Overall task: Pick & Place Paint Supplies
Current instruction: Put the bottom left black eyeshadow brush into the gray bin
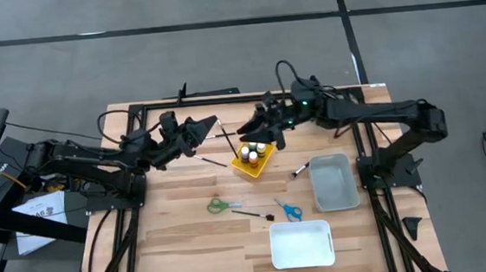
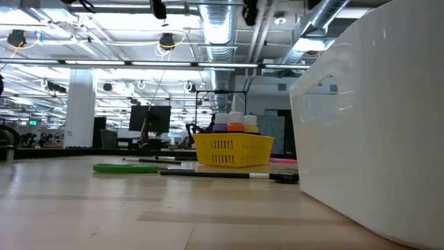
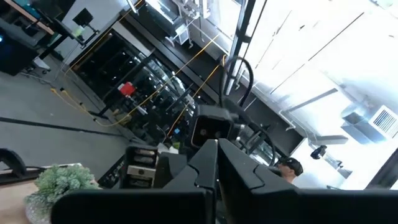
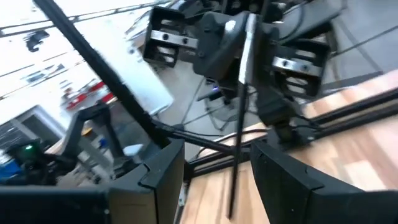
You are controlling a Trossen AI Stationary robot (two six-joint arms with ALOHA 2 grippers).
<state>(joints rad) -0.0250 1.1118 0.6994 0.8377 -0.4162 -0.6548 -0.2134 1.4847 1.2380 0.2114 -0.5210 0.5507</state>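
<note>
Paint brush (image 4: pixel 239 118): thin, stiff, light, slippery dark handle; hanging from fingertips of left hand, just ahead of right hand (image 1: pixel 264 127), its jaws apart, not yet pinching. Best grip mid-handle. Left hand (image 1: pixel 210 125) shut, holding brush by its end, left of basket, above bench (image 1: pixel 190 236).

Both arms crowd above the yellow basket (image 1: pixel 254 160); table front (image 1: pixel 191 244) lies open.

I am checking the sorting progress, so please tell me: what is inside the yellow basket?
The yellow basket holds small paint bottles standing upright; purple, orange and yellow ones show above its rim in the low view. Their lower parts and the basket floor are hidden by its wall.
</note>
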